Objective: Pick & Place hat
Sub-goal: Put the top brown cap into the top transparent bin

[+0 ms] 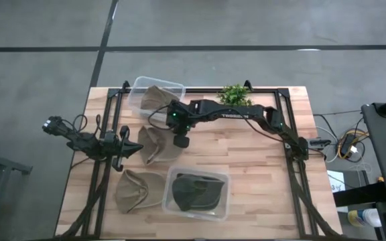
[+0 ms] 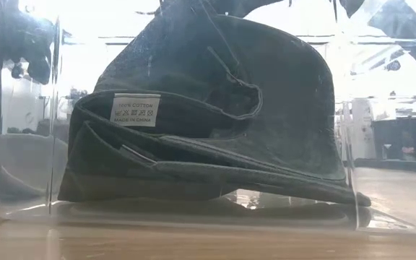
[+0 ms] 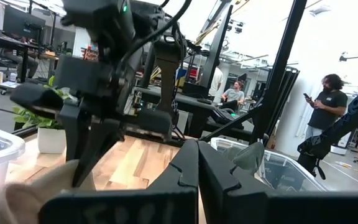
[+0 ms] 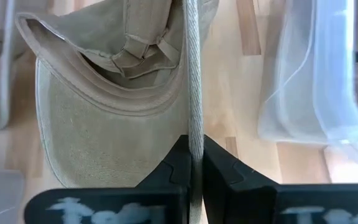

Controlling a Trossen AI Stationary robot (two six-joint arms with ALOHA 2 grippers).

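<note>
Wooden table, two clear bins. Right gripper pinches the brim edge of the tan hat at mid-table; hat hangs toward the left arm. Left gripper, fingers pressed together and empty, sits just beside the hat.

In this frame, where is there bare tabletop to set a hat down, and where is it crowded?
Bare wood lies right of the bin with the dark hat, and between that bin and the plant under the right arm. It is crowded at left-centre: the tan hats, the far bin and both grippers cluster there.
</note>
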